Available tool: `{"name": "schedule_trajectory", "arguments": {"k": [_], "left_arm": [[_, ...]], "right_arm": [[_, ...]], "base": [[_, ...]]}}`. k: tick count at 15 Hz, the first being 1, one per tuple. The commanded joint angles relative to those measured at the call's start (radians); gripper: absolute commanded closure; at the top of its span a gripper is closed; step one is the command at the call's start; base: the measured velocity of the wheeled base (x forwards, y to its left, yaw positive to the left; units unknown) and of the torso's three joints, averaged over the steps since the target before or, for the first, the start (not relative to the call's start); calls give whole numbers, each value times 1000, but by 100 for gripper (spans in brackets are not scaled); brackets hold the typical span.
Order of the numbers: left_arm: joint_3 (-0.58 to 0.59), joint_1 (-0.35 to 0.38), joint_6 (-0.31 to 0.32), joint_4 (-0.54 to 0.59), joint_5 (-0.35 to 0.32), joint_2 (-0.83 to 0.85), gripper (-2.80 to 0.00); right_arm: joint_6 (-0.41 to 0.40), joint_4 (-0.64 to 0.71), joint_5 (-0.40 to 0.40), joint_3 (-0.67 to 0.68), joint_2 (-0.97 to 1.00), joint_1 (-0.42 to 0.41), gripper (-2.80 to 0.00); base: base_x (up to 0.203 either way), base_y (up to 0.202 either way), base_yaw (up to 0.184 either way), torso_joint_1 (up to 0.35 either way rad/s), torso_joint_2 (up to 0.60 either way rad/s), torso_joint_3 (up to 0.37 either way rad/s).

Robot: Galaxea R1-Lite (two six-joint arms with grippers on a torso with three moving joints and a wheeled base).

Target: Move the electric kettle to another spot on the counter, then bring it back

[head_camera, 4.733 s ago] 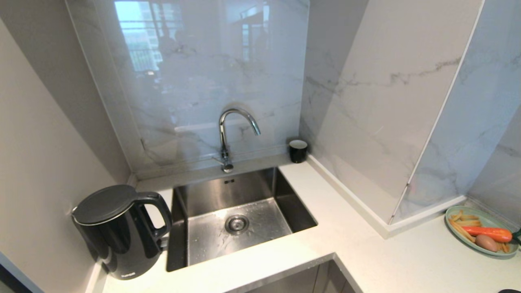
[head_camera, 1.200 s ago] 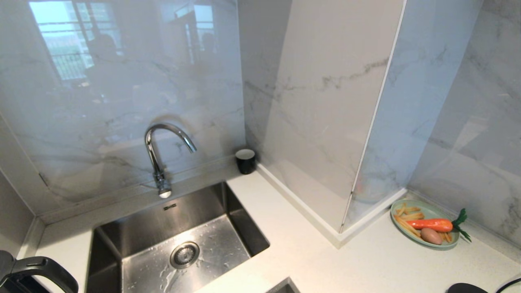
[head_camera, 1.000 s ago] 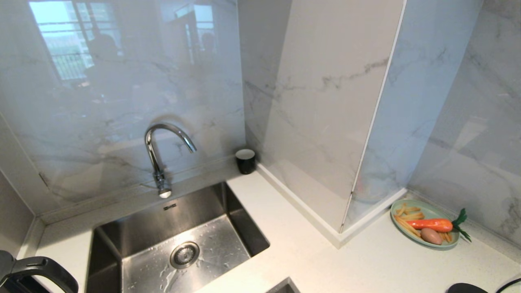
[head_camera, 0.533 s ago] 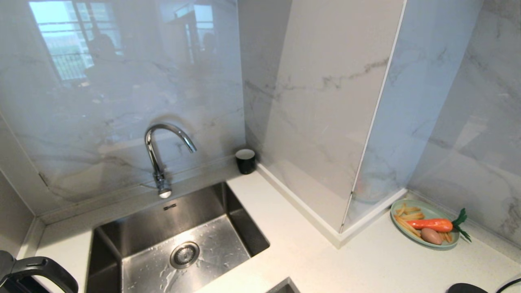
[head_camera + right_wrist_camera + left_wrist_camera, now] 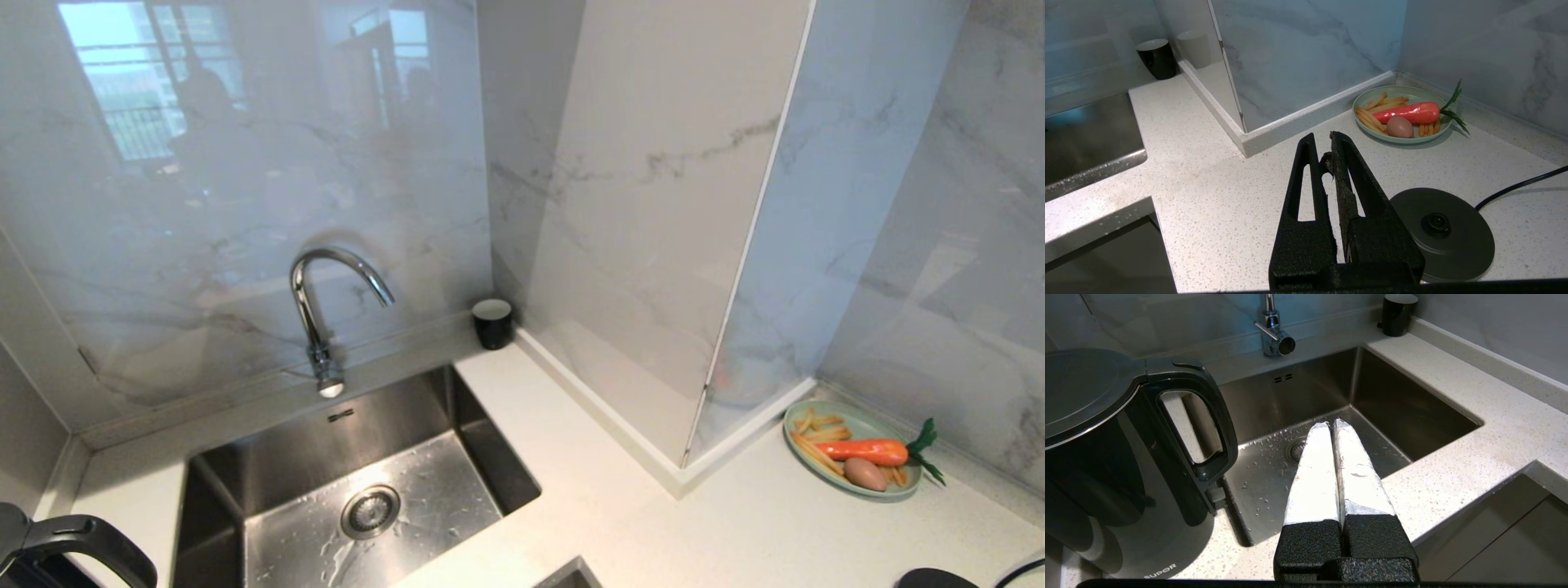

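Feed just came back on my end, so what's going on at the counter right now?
Nothing is held. The electric kettle stands on the counter beside the sink, off its base disc, which lies near the plate. The left gripper, jaws shut, hangs over the sink; the right gripper, also shut, hangs above the counter.

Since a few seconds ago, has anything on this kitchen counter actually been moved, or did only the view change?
Only the view changed: the head camera swung right, so the glossy black electric kettle slid to the picture's lower left edge and the pale green plate of toy vegetables came further in. The kettle stands where it did beside the steel sink on the white speckled counter. Nothing was grasped or released.
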Motion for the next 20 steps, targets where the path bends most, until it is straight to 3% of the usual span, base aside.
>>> {"name": "schedule_trajectory", "arguments": {"k": [1, 20], "left_arm": [[0, 0, -1, 1, 1, 0, 0], [0, 0, -1, 1, 1, 0, 0]], "right_arm": [[0, 0, -1, 0, 0, -1, 0], [0, 0, -1, 0, 0, -1, 0]], "base": [[0, 0, 0, 0, 0, 0], [0, 0, 0, 0, 0, 0]]}}
